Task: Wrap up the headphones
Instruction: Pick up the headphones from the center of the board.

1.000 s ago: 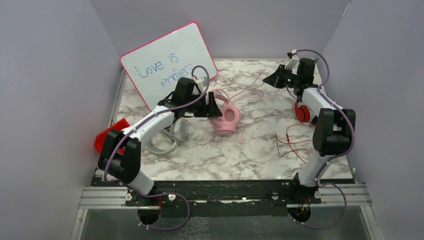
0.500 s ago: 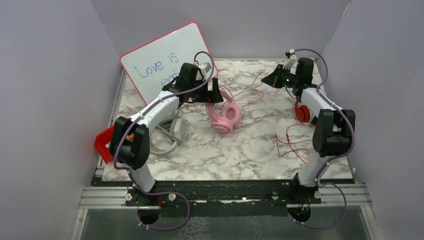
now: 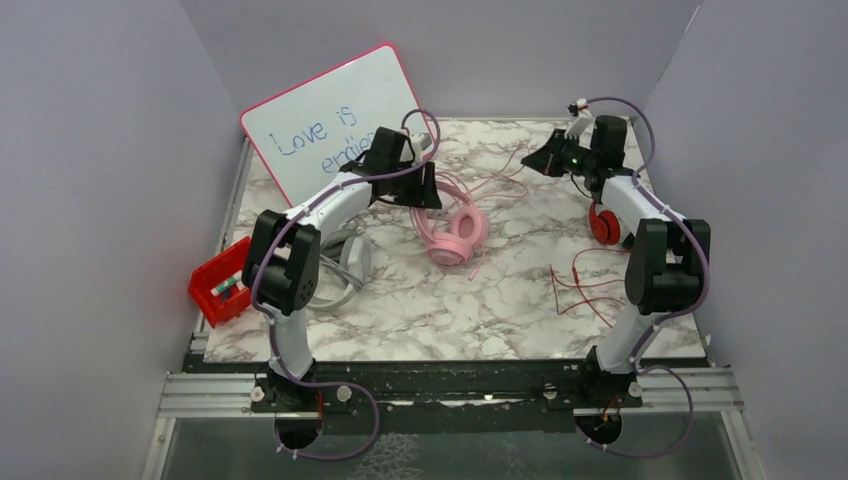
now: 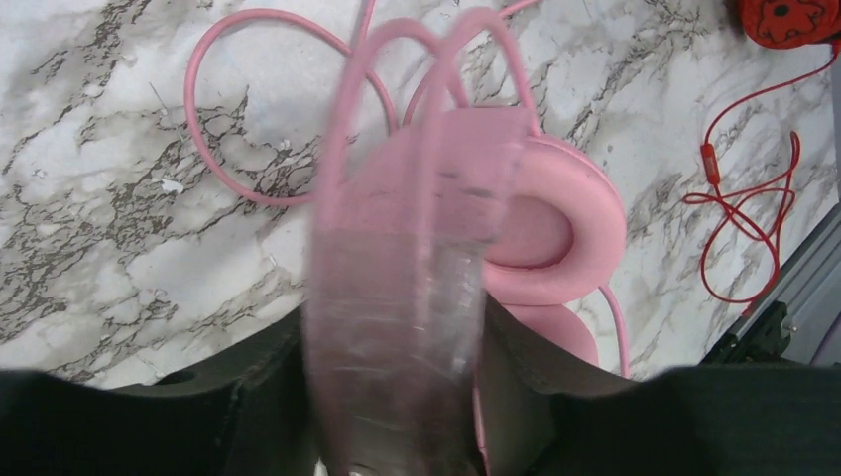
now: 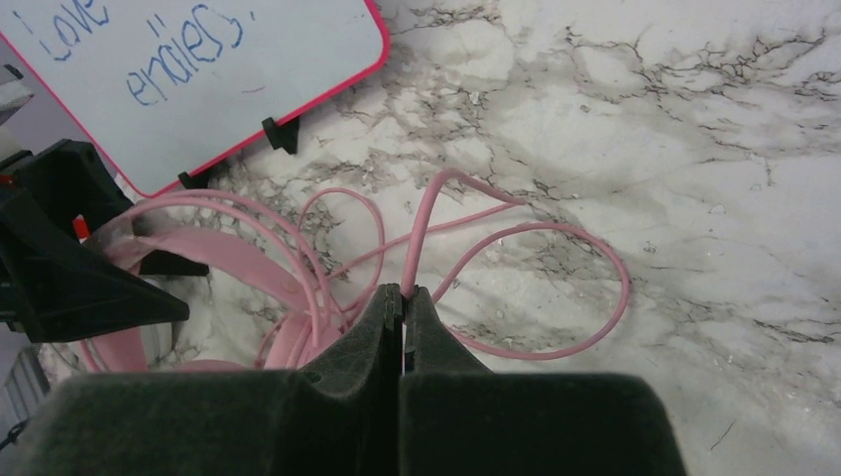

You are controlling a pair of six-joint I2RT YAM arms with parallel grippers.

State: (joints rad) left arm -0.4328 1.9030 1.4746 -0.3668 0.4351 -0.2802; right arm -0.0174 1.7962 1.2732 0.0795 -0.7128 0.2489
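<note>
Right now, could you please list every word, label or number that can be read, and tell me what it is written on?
"Love is": first line on the whiteboard, blue handwriting.
"endles": second line there, clearest in the right wrist view; its ending is unclear.
Red bin: its contents are too small to read.
No other text can be read.
</note>
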